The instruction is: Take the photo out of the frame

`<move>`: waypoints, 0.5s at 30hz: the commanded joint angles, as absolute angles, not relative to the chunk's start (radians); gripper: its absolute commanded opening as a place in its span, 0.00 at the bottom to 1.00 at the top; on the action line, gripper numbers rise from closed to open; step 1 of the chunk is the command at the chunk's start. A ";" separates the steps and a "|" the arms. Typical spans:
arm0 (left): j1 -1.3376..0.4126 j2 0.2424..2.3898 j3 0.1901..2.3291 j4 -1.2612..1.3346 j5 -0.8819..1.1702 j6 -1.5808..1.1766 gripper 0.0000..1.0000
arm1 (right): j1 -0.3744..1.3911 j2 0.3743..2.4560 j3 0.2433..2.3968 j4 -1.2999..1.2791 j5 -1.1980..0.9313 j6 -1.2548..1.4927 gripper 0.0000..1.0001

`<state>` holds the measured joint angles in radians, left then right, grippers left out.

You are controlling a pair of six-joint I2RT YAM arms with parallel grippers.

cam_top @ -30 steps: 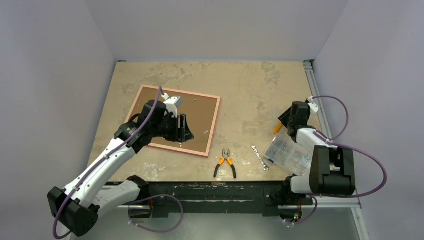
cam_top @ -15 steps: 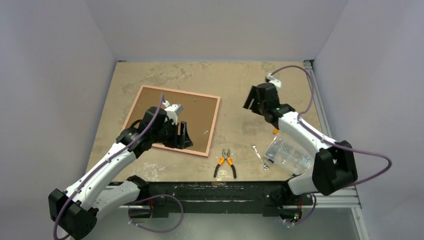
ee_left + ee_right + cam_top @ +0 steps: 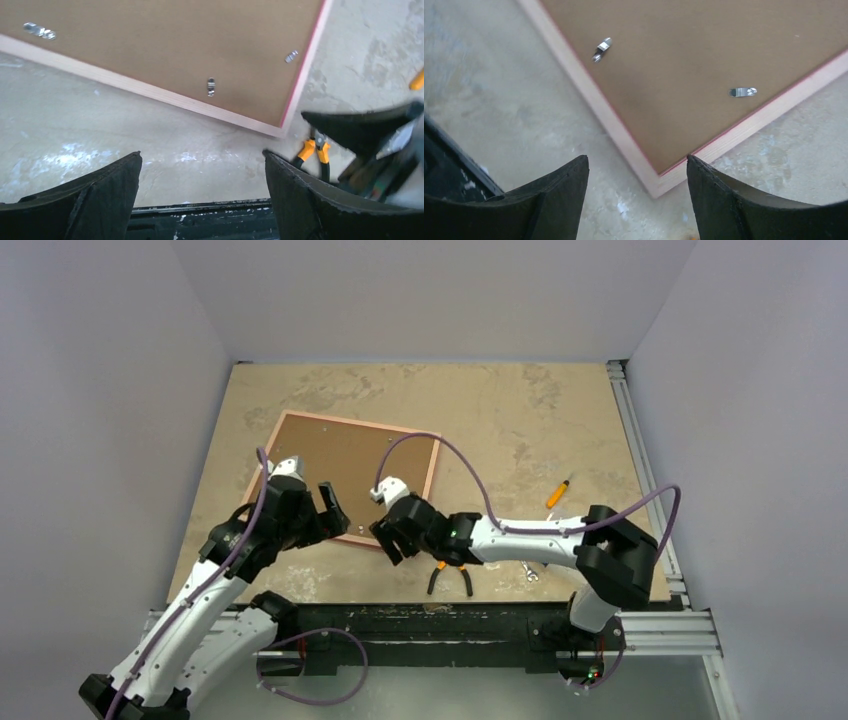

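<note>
your left gripper (image 3: 326, 516) stands wide open with nothing between its fingers. your right gripper (image 3: 390, 538) is open as well, a little less wide, and just as empty. the frame (image 3: 345, 465) lies flat on the table (image 3: 520, 430), brown back up, and the photo shows in no view.

the top view shows you both grippers close together, just off the frame's near edge. the pliers (image 3: 466, 582) lie beside the right jaws and a screwdriver (image 3: 558, 493) lies well beyond that arm.

the left wrist view gives you the pink-red strip along the frame's side, ahead and right of the jaws, and a metal clip (image 3: 211, 86) straight ahead.

only the right wrist view puts the frame's corner right before the gap between the jaws, not touching them, with two clips (image 3: 601, 49) further ahead.
</note>
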<state>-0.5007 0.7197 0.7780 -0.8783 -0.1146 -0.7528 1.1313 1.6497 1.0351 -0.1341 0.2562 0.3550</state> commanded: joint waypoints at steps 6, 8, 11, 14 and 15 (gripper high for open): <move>-0.400 0.876 0.909 -1.028 -0.099 -0.876 1.00 | 1.240 1.672 1.023 -0.062 0.292 -0.092 0.61; -0.358 0.902 0.908 -1.027 -0.047 -0.899 1.00 | 1.248 1.683 1.010 -0.047 0.300 -0.125 0.61; -0.266 0.937 0.899 -1.024 0.046 -0.925 1.00 | 1.250 1.715 1.011 -0.055 0.300 -0.142 0.59; -0.204 0.994 0.893 -1.031 0.110 -0.939 1.00 | 1.253 1.743 1.009 -0.035 0.308 -0.151 0.56; -0.191 1.012 0.891 -1.033 0.132 -0.940 1.00 | 1.254 1.752 1.008 -0.026 0.315 -0.150 0.55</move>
